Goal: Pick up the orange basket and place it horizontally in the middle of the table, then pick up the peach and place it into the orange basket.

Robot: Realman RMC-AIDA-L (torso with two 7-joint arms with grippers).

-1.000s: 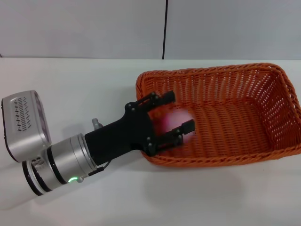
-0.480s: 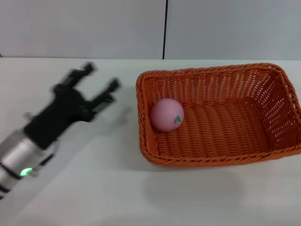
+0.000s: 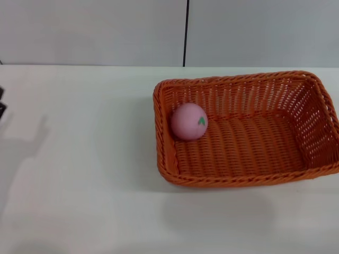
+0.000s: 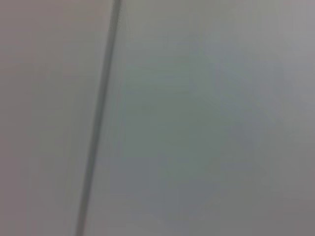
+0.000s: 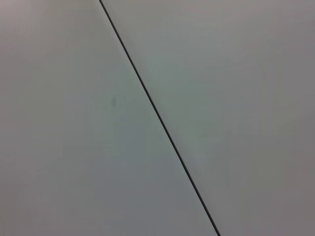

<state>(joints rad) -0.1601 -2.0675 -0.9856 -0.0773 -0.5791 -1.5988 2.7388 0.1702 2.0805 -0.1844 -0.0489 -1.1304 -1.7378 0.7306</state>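
Only a dark sliver of the left gripper (image 3: 1,103) shows at the far left edge of the head view, well apart from everything else, with its shadow lying on the counter (image 3: 79,159) below it. So little of it is in view that I cannot tell whether it is open or closed; it holds and touches nothing visible. The right arm is out of sight in every view. Both wrist views show only a plain grey panel crossed by one thin dark seam.

The orange basket (image 3: 249,179) sits on the right part of the white, smooth counter, its long side running across the view. It is rectangular, woven in an open wicker-style weave, with sloping sides and a braided rim. The peach (image 3: 188,121) lies inside it, in the far left corner, close against the left wall. It is a round, matte pink ball with a small green leaf mark facing up and to the right.
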